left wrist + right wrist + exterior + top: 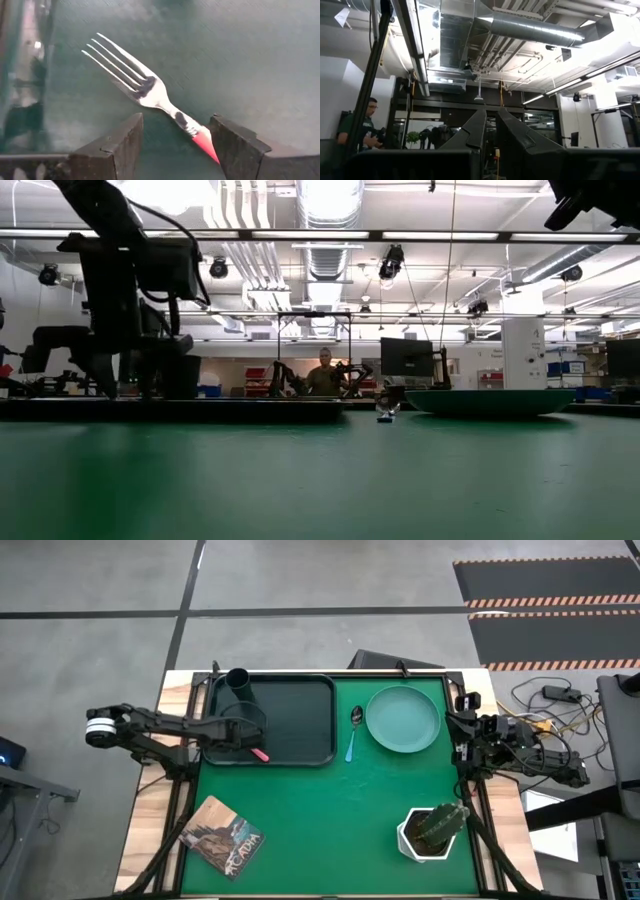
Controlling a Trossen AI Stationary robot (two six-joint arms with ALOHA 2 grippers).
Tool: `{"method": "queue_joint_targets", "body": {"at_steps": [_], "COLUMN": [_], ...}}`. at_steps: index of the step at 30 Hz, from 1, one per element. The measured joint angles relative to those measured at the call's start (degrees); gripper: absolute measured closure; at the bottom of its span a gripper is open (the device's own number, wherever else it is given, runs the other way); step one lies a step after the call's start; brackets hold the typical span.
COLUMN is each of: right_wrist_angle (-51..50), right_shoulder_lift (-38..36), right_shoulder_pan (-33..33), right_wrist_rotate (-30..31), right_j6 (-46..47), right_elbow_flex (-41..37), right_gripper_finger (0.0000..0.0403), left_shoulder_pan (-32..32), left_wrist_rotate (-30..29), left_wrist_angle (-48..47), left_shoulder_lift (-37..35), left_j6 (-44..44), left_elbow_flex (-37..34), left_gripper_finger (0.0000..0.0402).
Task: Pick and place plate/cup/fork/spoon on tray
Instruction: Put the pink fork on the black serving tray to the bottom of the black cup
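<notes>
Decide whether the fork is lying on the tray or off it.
On it. The fork lies flat on the tray near its front edge, between the open fingers of the left end effector, released.

I am looking across a green counter (pixel 330 820) sitting on a grey concrete floor (pixel 90 580) with striped hazard mats (pixel 545 585). Silver ducts (pixel 535 27) and strip lights (pixel 330 235) are running overhead, and a person (pixel 322 375) is standing among distant workstations.

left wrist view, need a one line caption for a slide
Left tool open over the tray, its fingers either side of the fork lying flat on it.
</notes>
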Motion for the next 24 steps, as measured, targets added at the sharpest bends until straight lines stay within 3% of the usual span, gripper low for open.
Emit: {"method": "queue_joint_targets", "body": {"at_steps": [5,15,24], "right_wrist_angle": [-0.02,-0.02,-0.02], "right_shoulder_lift": [-0.01,0.00,0.00], "right_shoulder_pan": [0.00,0.00,0.00], "right_wrist_rotate": [0.00,0.00,0.00], "right_j6": [-0.26,-0.41,-0.42], "right_elbow_flex": [0.00,0.00,0.00], "right_gripper_finger": [0.0371,0.0371,0.0371], "left_shoulder_pan": [0.05,-0.06,0.04], "left_wrist_rotate": [2.00,1.87,-1.14], "left_wrist_angle": [8.58,9.37,9.83], "left_shoulder_lift": [0.71,4.54,4.62], "left_j6": [-0.17,-0.58,-0.34], "left_elbow_flex": [-2.74,-2.93,-3.06], "left_gripper_finger": [0.0192,0.0198,0.0293]}}
